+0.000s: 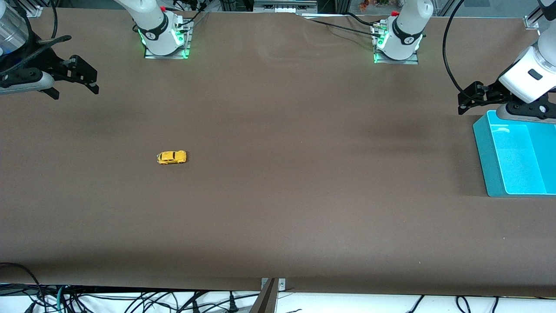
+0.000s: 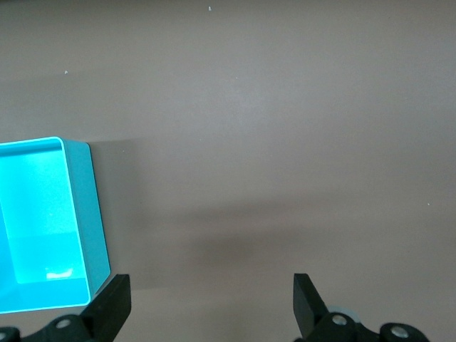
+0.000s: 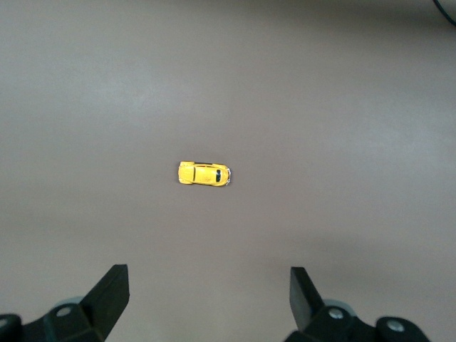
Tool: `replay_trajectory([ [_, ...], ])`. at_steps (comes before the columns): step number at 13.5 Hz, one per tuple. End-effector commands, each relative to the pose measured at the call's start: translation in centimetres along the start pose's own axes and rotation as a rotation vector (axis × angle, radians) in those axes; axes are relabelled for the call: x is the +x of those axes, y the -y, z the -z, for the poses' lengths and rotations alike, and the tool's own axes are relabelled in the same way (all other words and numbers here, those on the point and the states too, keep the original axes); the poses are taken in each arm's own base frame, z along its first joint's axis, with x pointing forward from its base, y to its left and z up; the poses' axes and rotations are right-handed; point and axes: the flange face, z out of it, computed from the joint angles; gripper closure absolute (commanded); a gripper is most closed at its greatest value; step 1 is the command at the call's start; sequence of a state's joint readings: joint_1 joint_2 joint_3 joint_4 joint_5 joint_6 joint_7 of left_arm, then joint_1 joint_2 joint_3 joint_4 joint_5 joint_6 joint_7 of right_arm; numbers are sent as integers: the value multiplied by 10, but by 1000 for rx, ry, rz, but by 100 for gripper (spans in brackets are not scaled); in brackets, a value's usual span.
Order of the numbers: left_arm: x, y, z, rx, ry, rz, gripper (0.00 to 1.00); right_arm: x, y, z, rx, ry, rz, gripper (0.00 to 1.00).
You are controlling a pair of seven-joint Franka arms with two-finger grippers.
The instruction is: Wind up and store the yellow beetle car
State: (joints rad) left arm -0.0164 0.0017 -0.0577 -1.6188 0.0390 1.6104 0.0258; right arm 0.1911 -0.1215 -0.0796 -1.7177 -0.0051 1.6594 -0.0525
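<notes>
I see the brown table [image 1: 278, 195] running the full width of the front view, with both arm bases mounted along the edge farthest from the front camera. A turquoise bin [image 1: 486, 156] sits at the left arm's end of the table; its inside looks bare in the left wrist view, though part of it runs out of frame, so I cannot vouch for all of it.

The left gripper [image 1: 464, 104] hangs in the air over the table just beside the bin's rim, at the bin's corner toward the arm bases. In the left wrist view its two fingers [image 2: 114, 303] stand wide apart with nothing between them: released. The bin [image 2: 89, 214] shows close beside one finger there.

The right gripper [image 1: 89, 78] hangs over the right arm's end of the table. In the right wrist view its fingers [image 3: 114, 292] are likewise spread wide and hold nothing: released.

The yellow car [image 1: 171, 157] stands on its wheels on the bare table, toward the right arm's end, lengthwise along the table, nearer to the front camera than the right arm's base. It is well apart from both grippers and from the bin. The right wrist view shows the car [image 3: 204, 174] alone on the surface, clear of the fingers.
</notes>
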Motion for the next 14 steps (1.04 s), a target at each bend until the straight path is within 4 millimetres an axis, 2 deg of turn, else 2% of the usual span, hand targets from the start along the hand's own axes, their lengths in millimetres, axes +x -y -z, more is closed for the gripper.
replay_trajectory([
  [1,1,2,5,19,3,-17,0,-6,2,9,11,1,-5,0],
  [6,1,2,5,19,3,-17,0,-7,3,10,12,0,-5,0],
  [10,1,1,5,19,3,-18,0,-8,2,0,12,18,-5,0],
  [14,1,2,5,19,4,-17,0,-8,2,0,7,18,-3,0],
])
